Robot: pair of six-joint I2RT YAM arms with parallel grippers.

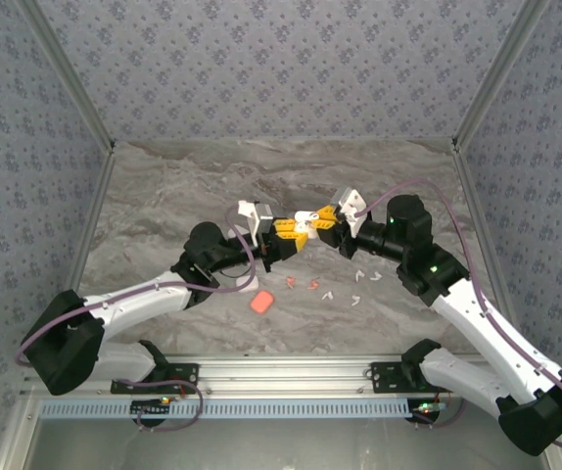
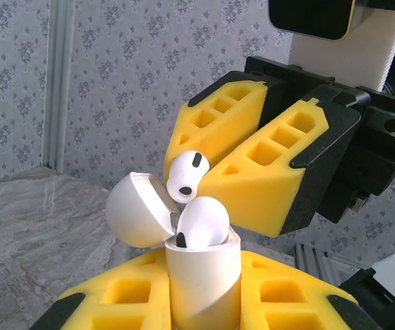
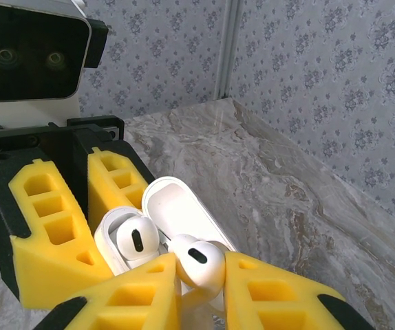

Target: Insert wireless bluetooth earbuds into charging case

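I am holding the white case (image 2: pixel 204 275) upright in my left gripper (image 1: pixel 289 232), jaws clamped fully on its lower body, raised above the middle of the table (image 1: pixel 163 196). Its lid (image 2: pixel 134 210) is hanging open to one side, and a seated earbud (image 2: pixel 201 223) is already filling one socket. My right gripper (image 1: pixel 316 219) is pinching a second white earbud (image 2: pixel 186 173), jaws almost closed. The stem is running back between my yellow fingertips (image 3: pixel 280 302) while the rounded head is poking out just above the case mouth, close beside the seated earbud. I am judging that it is not yet in its socket

I am treating this earbud as very light, hard and glossy. It is not going to bend, but it is likely to twist or squirt out if I am squeezing on its curved head. The stem is giving me the straighter sides to pinch, so I am taking it there, gently, and leaving free whichever end has to enter the socket. The case is smooth and rounded too, so I am gripping it low, clear of the hinge and the opening

The loose earbuds (image 1: pixel 357 277), white and orange-red, are lying right of the table's middle, toward the near edge, with an orange-red case (image 1: pixel 261 302) lying beside them, nearer the near edge
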